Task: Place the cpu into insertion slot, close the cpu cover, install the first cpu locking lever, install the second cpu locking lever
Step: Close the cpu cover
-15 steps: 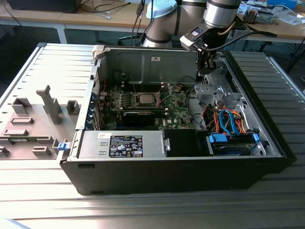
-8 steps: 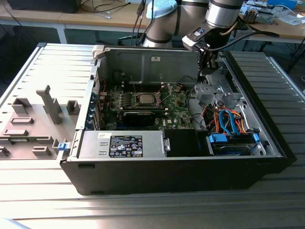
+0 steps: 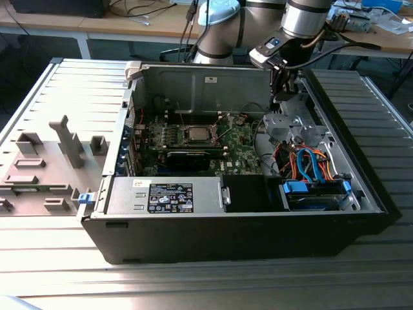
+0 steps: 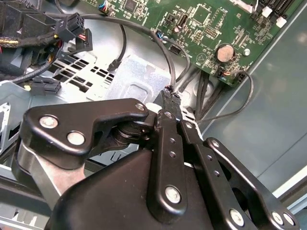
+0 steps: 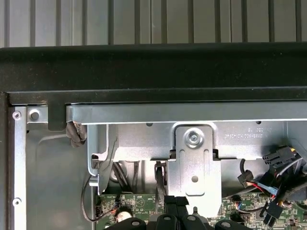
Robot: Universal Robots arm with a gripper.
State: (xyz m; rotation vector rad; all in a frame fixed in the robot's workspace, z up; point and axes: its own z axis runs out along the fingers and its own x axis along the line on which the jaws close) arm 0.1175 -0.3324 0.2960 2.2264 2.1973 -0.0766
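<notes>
Case: the open computer case [image 3: 213,84] lies on its side in the middle of the ribbed metal worktop [image 3: 193,284]. Its open face is turned up, which lets the arm reach in from above.
Task's thing: the cpu [image 3: 197,134] shows as a dull silver square in the insertion slot [image 3: 188,137], near the middle of the green motherboard [image 3: 240,145]. I judge it to be seated, since it lies flat and square with the slot. Whether the cpu cover is down over it I cannot tell.
Gripper: the gripper [image 3: 282,97] hangs inside the case, near the corner beside the arm's base. It is well apart from the slot and above the metal bay and the bundle of orange and blue cables [image 3: 310,165].
Jaws: in both wrist views the two black fingers are drawn together until the tips meet [image 4: 170,98] [image 5: 176,203]. Nothing shows between them, so I take the gripper to be empty.
Below the tips: bare sheet metal, black leads and the board's edge with its coin cell [image 4: 224,52]. A screwed metal bracket [image 5: 194,163] stands just ahead of the fingers.
Near wall: the power supply [image 3: 171,197] with its black label lies along the case wall opposite the arm's base.
Fixtures: grey fixtures [image 3: 68,139] sit outside the case toward the worktop's edge at the exterior view's left, likely there as holders for parts.
</notes>
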